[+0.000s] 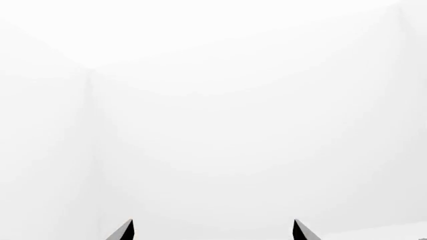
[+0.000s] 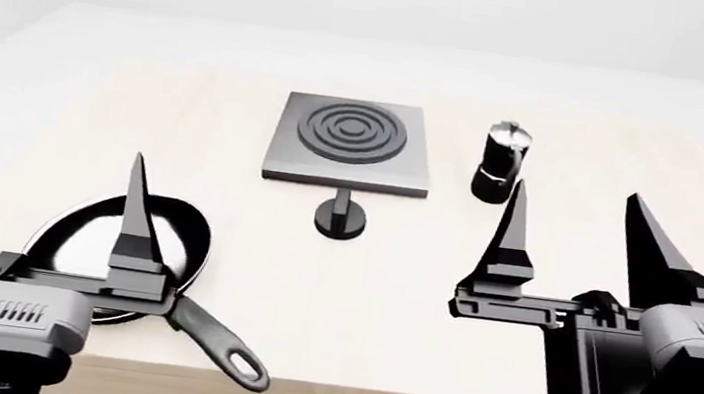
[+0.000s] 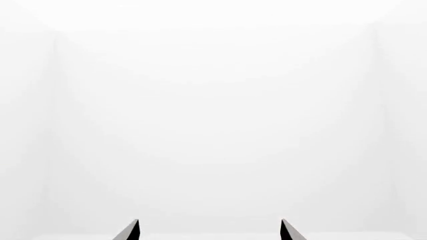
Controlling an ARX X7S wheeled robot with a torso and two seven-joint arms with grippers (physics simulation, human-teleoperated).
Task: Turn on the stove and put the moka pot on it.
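Observation:
The stove, a flat grey square hotplate with concentric rings, lies at the table's middle far side in the head view. Its small round black knob sits just in front of it. The moka pot, black and silver with a knobbed lid, stands upright to the stove's right. My left gripper is open near the front left, fingers pointing up, nothing between them. My right gripper is open at the front right, nearer than the moka pot. Both wrist views show only white wall beyond the left gripper and right gripper.
A round black frying pan with a long handle lies at the front left, partly behind my left gripper. The light wooden table ends at its front edge just below the grippers. White walls surround the scene.

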